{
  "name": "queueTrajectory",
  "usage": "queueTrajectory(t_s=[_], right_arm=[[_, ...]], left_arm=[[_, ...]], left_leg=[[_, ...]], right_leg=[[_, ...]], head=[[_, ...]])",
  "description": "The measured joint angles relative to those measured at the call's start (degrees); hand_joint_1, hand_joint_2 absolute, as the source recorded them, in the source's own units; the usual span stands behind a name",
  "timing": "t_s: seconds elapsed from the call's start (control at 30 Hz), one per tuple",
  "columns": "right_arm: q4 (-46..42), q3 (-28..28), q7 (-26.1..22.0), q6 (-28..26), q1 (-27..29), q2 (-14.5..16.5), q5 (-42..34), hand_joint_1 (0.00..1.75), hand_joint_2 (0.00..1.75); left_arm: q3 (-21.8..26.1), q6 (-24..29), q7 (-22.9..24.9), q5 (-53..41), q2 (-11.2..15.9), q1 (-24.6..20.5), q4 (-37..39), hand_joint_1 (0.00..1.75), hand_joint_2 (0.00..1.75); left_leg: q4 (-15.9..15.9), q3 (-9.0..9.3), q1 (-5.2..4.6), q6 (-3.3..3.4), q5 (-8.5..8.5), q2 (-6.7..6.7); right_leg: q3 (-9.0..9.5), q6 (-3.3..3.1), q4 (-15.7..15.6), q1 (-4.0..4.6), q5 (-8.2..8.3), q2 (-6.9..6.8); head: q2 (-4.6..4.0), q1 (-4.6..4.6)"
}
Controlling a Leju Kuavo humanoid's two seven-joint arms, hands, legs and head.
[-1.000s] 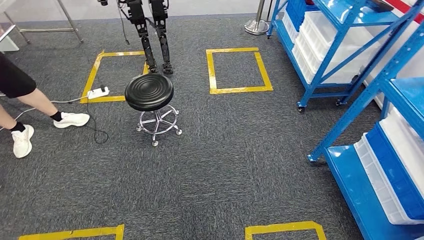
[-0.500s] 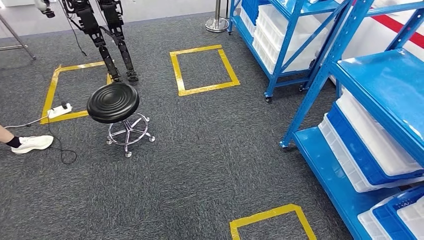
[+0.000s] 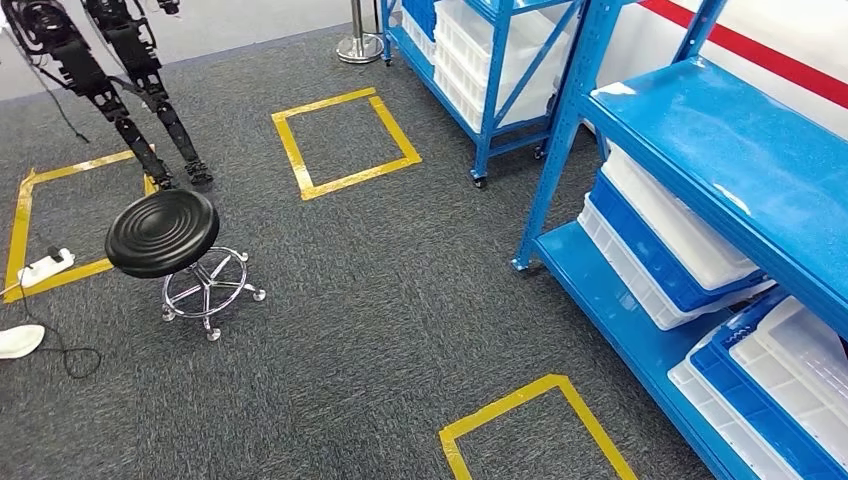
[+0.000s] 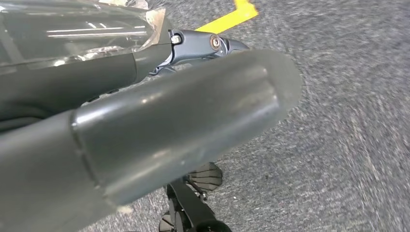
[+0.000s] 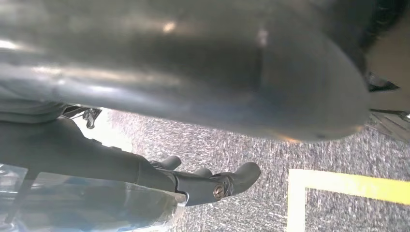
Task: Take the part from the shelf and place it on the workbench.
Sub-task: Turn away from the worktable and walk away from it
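A blue metal shelf (image 3: 700, 130) stands close on my right in the head view. Stacked white and blue bins (image 3: 680, 250) sit on its lower levels, and I cannot see what is in them. No single part can be picked out. My left hand (image 4: 159, 121) hangs over the grey carpet, its thick thumb apart from the dark fingers (image 4: 208, 46) and nothing between them. My right hand (image 5: 193, 96) hangs the same way, fingers (image 5: 212, 186) stretched out and empty. A clear film lies over the palm side of each hand.
A black round stool (image 3: 163, 232) on a chrome wheeled base stands at the left. Behind it is another robot's legs (image 3: 120, 90). Yellow tape squares (image 3: 345, 140) mark the carpet, one (image 3: 540, 420) near me. A second blue shelf (image 3: 480, 60) stands further back, with a power strip (image 3: 45, 267) at the left edge.
The camera has turned to the right: the stool and tape squares slide left, the near shelf fills more of the right side, and the person's legs have left the picture.
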Motion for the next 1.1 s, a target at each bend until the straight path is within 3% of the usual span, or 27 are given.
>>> queueTrajectory(t_s=[0.07, 0.1, 0.17, 0.23, 0.3, 0.33, 0.37, 0.4, 0.47, 0.53, 0.6, 0.63, 0.67, 0.73, 0.8, 0.83, 0.87, 0.9, 0.97, 1.03, 1.1], right_arm=[[0.01, 0.03, 0.0, -0.01, 0.06, -0.06, 0.0, 0.0, 0.0], [0.02, 0.04, 0.0, 0.0, 0.15, -0.09, 0.0, 0.0, 0.0], [0.04, 0.05, 0.0, 0.0, 0.22, -0.15, 0.0, 0.0, 0.0], [0.05, 0.06, 0.0, 0.01, 0.17, -0.15, -0.01, 0.0, 0.0], [0.05, 0.07, -0.01, 0.01, 0.15, -0.13, -0.03, 0.0, 0.0], [0.05, 0.07, -0.04, 0.01, 0.18, -0.13, -0.04, 0.0, 0.0], [0.05, 0.07, -0.11, 0.03, 0.22, -0.13, -0.03, 0.0, 0.0], [0.05, 0.08, -0.19, 0.05, 0.23, -0.13, -0.01, 0.0, 0.0], [0.05, 0.11, -0.32, 0.1, 0.13, -0.05, 0.04, 0.0, 0.0], [0.05, 0.13, -0.38, 0.1, 0.0, 0.13, 0.04, 0.0, 0.0], [0.06, 0.13, -0.43, 0.09, 0.09, 0.26, 0.04, 0.0, 0.0], [0.07, 0.13, -0.44, 0.08, 0.17, 0.27, 0.03, 0.0, 0.0], [0.07, 0.13, -0.43, 0.08, 0.18, 0.29, 0.03, 0.0, 0.0], [0.08, 0.13, -0.42, 0.06, 0.02, 0.26, -0.01, 0.0, 0.0], [0.08, 0.13, -0.42, 0.05, -0.07, 0.25, -0.1, 0.0, 0.0], [0.08, 0.13, -0.42, 0.05, -0.04, 0.24, -0.19, 0.0, 0.0], [0.08, 0.12, -0.39, 0.05, 0.01, 0.22, -0.26, 0.0, 0.0], [0.08, 0.11, -0.35, 0.05, 0.06, 0.2, -0.32, 0.0, 0.0], [0.07, 0.11, -0.27, 0.05, 0.04, 0.2, -0.35, 0.0, 0.0], [0.07, 0.11, -0.22, 0.06, -0.04, 0.2, -0.35, 0.0, 0.0], [0.07, 0.11, -0.1, 0.09, 0.01, 0.14, -0.33, 0.0, 0.0]], left_arm=[[0.01, 0.01, -0.04, -0.01, 0.0, -0.2, -0.07, 0.0, 0.0], [0.01, 0.01, -0.05, -0.01, -0.05, -0.32, -0.12, 0.0, 0.0], [0.01, 0.01, -0.1, -0.06, -0.16, -0.41, -0.19, 0.0, 0.0], [0.01, 0.01, -0.14, -0.09, -0.18, -0.22, -0.2, 0.0, 0.0], [0.01, 0.01, -0.13, -0.08, -0.18, 0.03, -0.2, 0.0, 0.0], [0.01, 0.0, -0.13, -0.08, -0.18, 0.09, -0.2, 0.0, 0.0], [0.01, -0.01, -0.13, -0.08, -0.19, 0.1, -0.2, 0.0, 0.0], [0.01, -0.01, -0.09, -0.09, -0.18, 0.1, -0.2, 0.0, 0.0], [0.1, -0.08, 0.02, -0.11, -0.14, 0.09, -0.2, 0.0, 0.0], [0.3, -0.25, 0.03, -0.11, -0.07, 0.06, -0.23, 0.0, 0.0], [0.4, -0.42, -0.14, -0.12, -0.04, -0.12, -0.33, 0.0, 0.0], [0.42, -0.52, -0.24, -0.14, -0.08, -0.24, -0.37, 0.0, 0.0], [0.44, -0.63, -0.33, -0.2, -0.11, -0.3, -0.39, 0.0, 0.0], [0.61, -0.79, -0.42, -0.42, -0.15, -0.24, -0.39, 0.0, 0.0], [0.91, -0.82, -0.42, -0.59, -0.15, -0.12, -0.38, 0.0, 0.0], [1.04, -0.82, -0.39, -0.62, -0.15, -0.12, -0.38, 0.0, 0.0], [1.13, -0.83, -0.34, -0.66, -0.16, -0.11, -0.39, 0.0, 0.0], [1.16, -0.83, -0.29, -0.7, -0.17, -0.12, -0.39, 0.0, 0.0], [1.21, -0.84, -0.22, -0.76, -0.14, -0.12, -0.4, 0.0, 0.0], [1.27, -0.85, -0.19, -0.76, -0.06, -0.14, -0.4, 0.0, 0.0], [1.3, -0.86, -0.15, -0.76, -0.05, -0.33, -0.41, 0.0, 0.0]], left_leg=[[-0.2, 0.39, 0.09, -0.63, -0.22, 1.01], [-0.13, 0.56, 0.36, -0.98, -0.44, 0.88], [2.24, -0.24, 0.77, -1.38, -2.39, -1.56], [8.92, -3.41, 0.77, -1.25, -6.05, -4.77], [15.13, -6.97, 0.59, -0.86, -7.89, -5.85], [15.75, -7.71, 0.51, -0.57, -7.16, -6.05], [14.29, -7.49, 0.41, -0.21, -5.38, -6.26], [11.16, -6.41, 0.29, 0.22, -2.96, -6.78], [4.64, -3.85, 0.1, 0.98, 0.43, -9.54], [1.86, -2.77, -0.25, 1.29, 1.09, -11.19], [1.11, -2.49, -0.47, 1.64, 1.44, -10.03], [0.57, -2.22, -0.45, 1.88, 1.77, -9.34], [-0.01, -1.97, -0.37, 2.13, 2.14, -8.55], [-0.65, -1.73, -0.41, 2.38, 2.5, -6.74], [-0.66, -1.87, -0.47, 2.45, 2.5, -4.8], [-0.65, -1.92, -0.46, 2.4, 2.46, -3.91], [-0.63, -1.95, -0.42, 2.3, 2.4, -3.08], [-0.62, -1.89, -0.35, 2.14, 2.32, -2.31], [-0.47, -1.59, -0.36, 1.43, 1.93, -0.94], [-0.3, -1.15, -0.46, 0.46, 1.47, 0.23], [-0.41, -0.64, -0.21, -0.39, 1.23, 1.28]], right_leg=[[-0.12, -1.13, -0.25, 0.36, -0.05, 1.1], [-0.12, -1.6, -0.31, 0.28, -0.03, 1.74], [0.05, -2.44, -0.43, 0.13, 0.11, 2.96], [0.1, -3.04, -0.46, 0.41, 0.2, 4.24], [0.16, -3.38, -0.44, 0.97, 0.24, 5.8], [0.25, -3.45, -0.42, 1.22, 0.25, 6.62], [0.36, -3.49, -0.42, 1.41, 0.25, 7.42], [0.5, -3.49, -0.41, 1.53, 0.25, 8.24], [0.56, -3.44, -0.36, 1.68, 0.28, 9.71], [0.23, -3.14, -0.35, 1.57, 0.45, 10.97], [-0.37, -2.62, -0.3, 1.39, 0.68, 11.92], [-0.77, -2.44, 0.12, 1.41, 0.56, 11.28], [-1.56, -2.41, 1.36, 1.5, -0.1, 9.9], [-4.3, -2.63, 6.71, 1.5, -2.85, 6.42], [-7.48, -2.5, 13.22, 1.12, -5.54, 5.1], [-8.05, -2.12, 14.62, 0.85, -5.86, 4.86], [-7.59, -1.54, 14.1, 0.51, -5.44, 4.58], [-5.95, -0.86, 11.42, 0.17, -4.33, 4.1], [-1.43, 0.14, 3.62, -0.29, -1.86, 1.56], [0.91, -0.14, -0.52, -0.17, -0.73, -0.14], [0.77, -1.1, -0.77, 0.21, -0.6, 0.81]], head=[[0.0, -0.19], [0.0, -0.22], [0.0, -0.41], [0.0, -0.61], [0.0, -0.65], [0.0, -0.65], [0.0, -0.64], [0.0, -0.65], [0.0, -0.57], [0.0, -0.55], [0.0, -0.56], [0.0, -0.57], [0.0, -0.42], [0.0, -0.15], [0.0, 0.0], [0.0, -0.01], [0.0, 0.02], [0.0, 0.01], [0.0, 0.04], [0.0, -0.18], [0.0, -0.42]])
